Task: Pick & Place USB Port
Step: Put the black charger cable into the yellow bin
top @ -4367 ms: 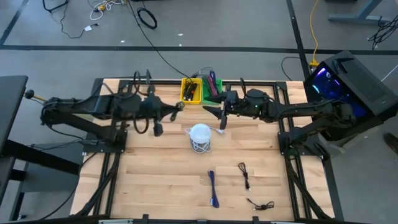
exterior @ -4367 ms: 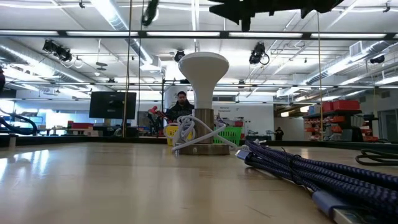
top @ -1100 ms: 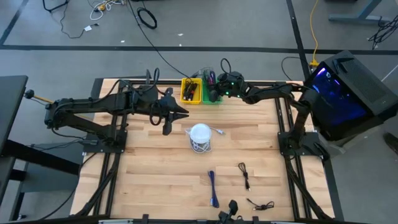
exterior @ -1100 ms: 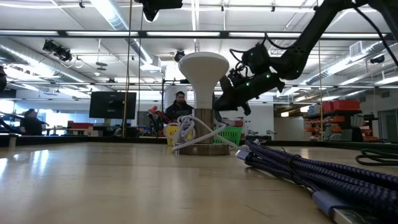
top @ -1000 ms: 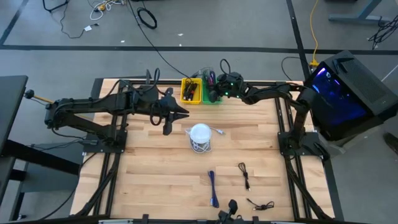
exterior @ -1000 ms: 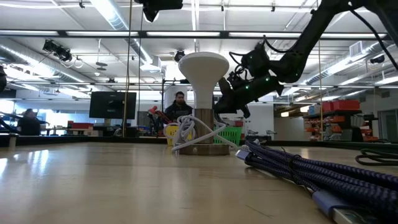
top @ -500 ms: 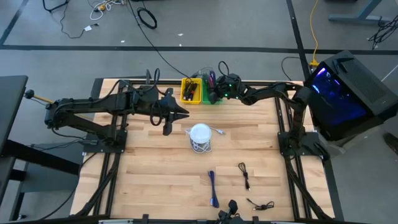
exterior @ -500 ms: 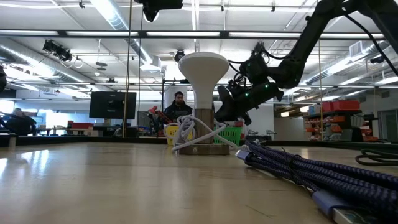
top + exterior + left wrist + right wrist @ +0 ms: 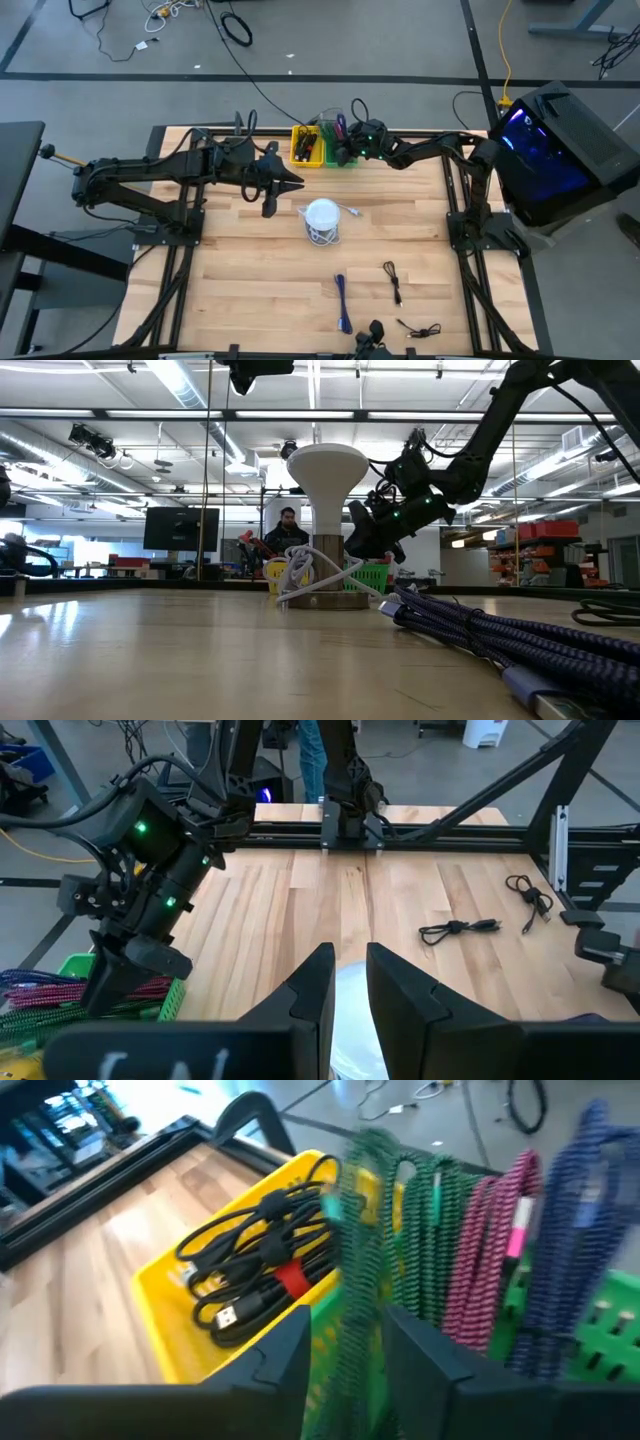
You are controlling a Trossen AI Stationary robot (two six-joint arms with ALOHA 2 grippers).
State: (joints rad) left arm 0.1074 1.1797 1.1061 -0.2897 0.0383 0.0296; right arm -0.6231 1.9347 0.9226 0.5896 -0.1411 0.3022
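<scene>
Cable (image 9: 360,1230) first: green, braided, stiff-looking, hanging upright between my right fingers (image 9: 348,1325). It sits over the green bin (image 9: 600,1320), at the seam with the yellow bin (image 9: 190,1330). Both bins stand side by side at the middle of the far edge of the surface (image 9: 250,290).

My right fingers stand apart with more gap than the cable fills. I judge it loose between them, not pinched.

The risk lies at that shared wall. If the cable drops from here, it could drape over the wall and land half in yellow. It could also catch on a finger and be dragged back out when I lift away. Its braid looks springy, so a coil could pop over the rim.

Inside the green bin it would join a pink cable (image 9: 490,1240) and a blue cable (image 9: 570,1230), both braided and standing on end. They crowd the space and might push a newcomer aside. The yellow bin holds a black bundle (image 9: 260,1250) tied with a red band, its plug showing.

My left fingers (image 9: 350,980) wait over the middle of the surface, just beside the white stand (image 9: 322,217). They show a narrow gap with nothing in it. Loose cables (image 9: 343,300) lie toward the near edge.
</scene>
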